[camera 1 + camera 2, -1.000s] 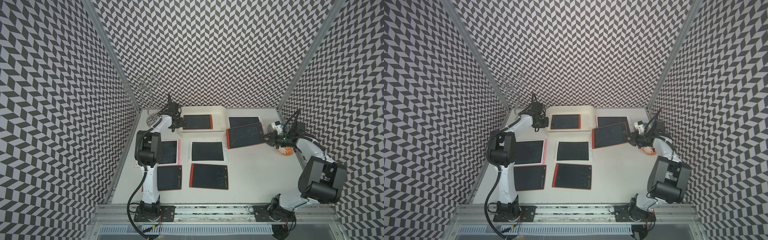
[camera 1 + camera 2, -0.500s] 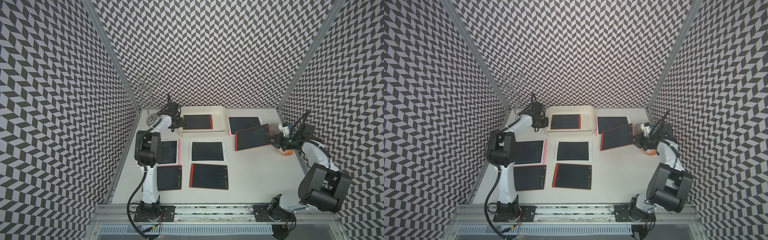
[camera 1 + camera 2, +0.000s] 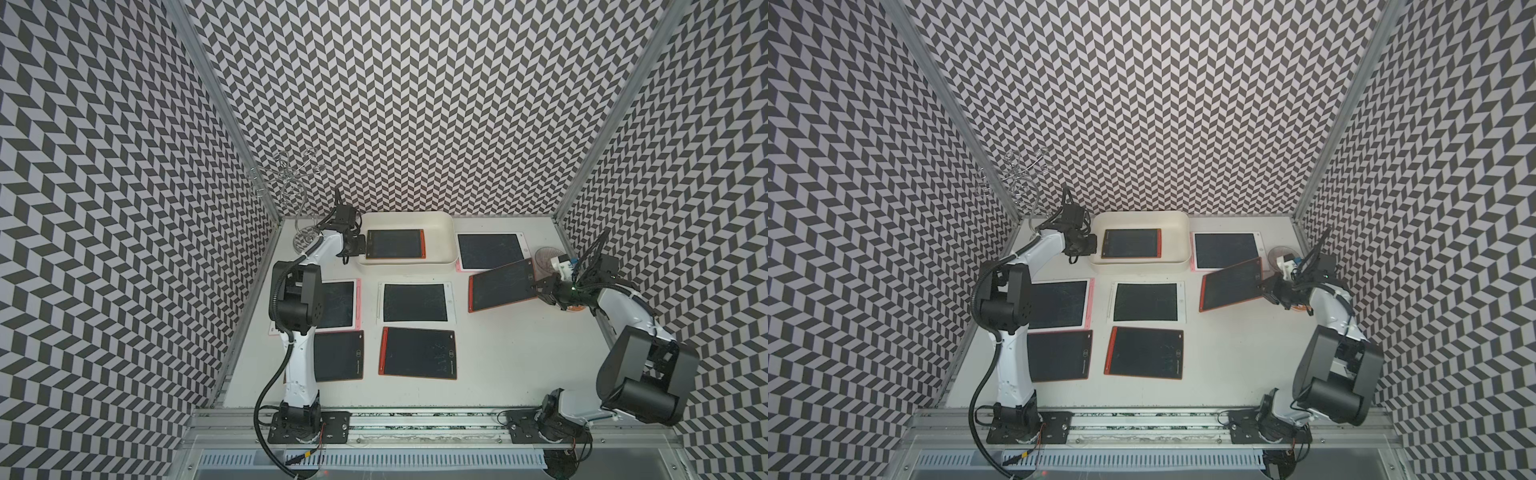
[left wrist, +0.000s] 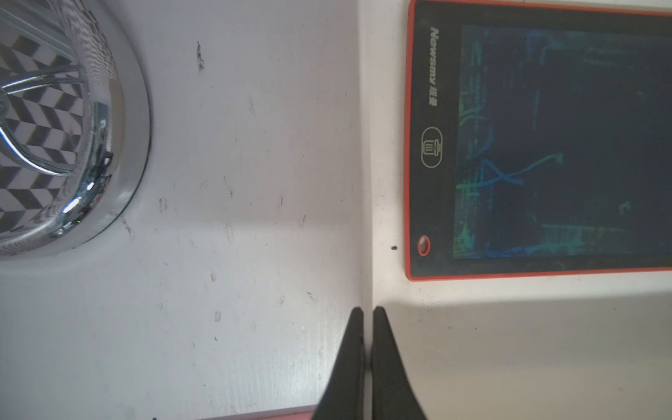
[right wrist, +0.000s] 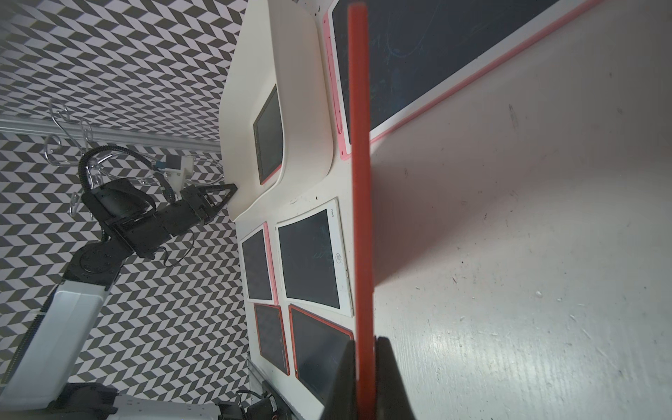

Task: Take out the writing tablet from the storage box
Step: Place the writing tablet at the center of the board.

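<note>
The cream-white storage box (image 3: 446, 220) (image 3: 1183, 224) stands at the back middle of the table. One red-framed writing tablet (image 3: 395, 244) (image 4: 545, 145) lies flat inside it. My left gripper (image 3: 360, 245) (image 4: 368, 309) is shut on the box's left wall, one finger on each side of the rim. My right gripper (image 3: 540, 286) (image 5: 365, 340) is shut on the edge of another red-framed writing tablet (image 3: 500, 286) (image 3: 1231, 284). That tablet hangs tilted over the table to the right of the box and shows edge-on in the right wrist view (image 5: 360, 182).
Several tablets lie flat on the table: a white-pink one (image 3: 489, 250) beside the box, a white one (image 3: 414, 302), a pink-edged one (image 3: 338, 304) and two red ones (image 3: 417, 353) (image 3: 338, 355). A clear bowl (image 3: 546, 259) sits at the right edge. A chrome wire rack (image 3: 291, 187) stands back left.
My right gripper has carried its tablet to the right and a little toward the front. The left gripper and the box have not moved.
</note>
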`<state>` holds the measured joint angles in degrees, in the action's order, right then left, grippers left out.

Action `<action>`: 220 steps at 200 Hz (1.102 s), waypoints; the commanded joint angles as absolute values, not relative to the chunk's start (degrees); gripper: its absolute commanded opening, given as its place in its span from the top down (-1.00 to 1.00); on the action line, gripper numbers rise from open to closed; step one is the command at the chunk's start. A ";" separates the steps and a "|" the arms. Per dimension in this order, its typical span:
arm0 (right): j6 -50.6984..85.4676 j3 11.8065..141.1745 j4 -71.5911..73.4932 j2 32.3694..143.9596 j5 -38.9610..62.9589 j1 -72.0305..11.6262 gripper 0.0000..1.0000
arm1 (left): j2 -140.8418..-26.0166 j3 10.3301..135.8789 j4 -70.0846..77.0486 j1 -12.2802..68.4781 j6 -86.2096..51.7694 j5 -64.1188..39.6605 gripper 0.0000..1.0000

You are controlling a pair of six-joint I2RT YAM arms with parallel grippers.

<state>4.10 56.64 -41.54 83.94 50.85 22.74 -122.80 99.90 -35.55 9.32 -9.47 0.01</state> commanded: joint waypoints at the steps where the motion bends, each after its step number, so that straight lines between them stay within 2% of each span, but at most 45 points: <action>1: 3.12 58.29 -40.64 85.55 49.67 21.38 1.00 | -122.87 98.70 -35.12 9.14 -9.31 -1.05 1.00; 21: 3.30 58.69 -41.43 86.39 46.84 21.18 0.83 | -123.04 98.62 -35.07 9.14 -9.31 -1.14 1.00; 40: 3.18 59.39 -41.97 86.80 46.13 21.14 0.59 | -123.19 98.70 -35.07 9.14 -9.31 -1.23 1.00; 47: 3.28 59.58 -42.14 86.94 45.50 21.18 0.48 | -123.22 98.72 -35.07 9.16 -9.31 -1.25 1.00; 51: 3.28 59.74 -42.28 87.12 44.92 21.18 0.31 | -123.27 98.70 -35.07 9.15 -9.26 -1.23 1.00; 56: 3.26 59.93 -42.50 87.34 44.41 21.16 0.27 | -123.22 98.75 -35.00 9.21 -9.38 -1.23 1.00; 74: 2.53 61.16 -43.87 88.82 44.19 21.18 0.26 | -123.31 98.70 -35.07 9.18 -9.39 -1.31 1.00; 105: 2.20 62.70 -45.59 91.10 41.38 21.18 0.40 | -123.40 98.61 -35.07 9.23 -9.40 -1.33 1.00; 172: 3.01 64.02 -45.88 91.61 37.41 21.11 0.42 | -123.75 98.61 -35.07 9.32 -9.44 -1.58 1.00; 195: 3.45 64.71 -45.64 91.37 36.36 21.01 0.31 | -123.45 98.71 -35.33 9.32 -9.79 -0.96 1.00; 220: 5.25 65.55 -44.12 90.32 33.06 19.28 0.13 | -122.78 98.83 -35.51 9.32 -10.29 -1.21 0.82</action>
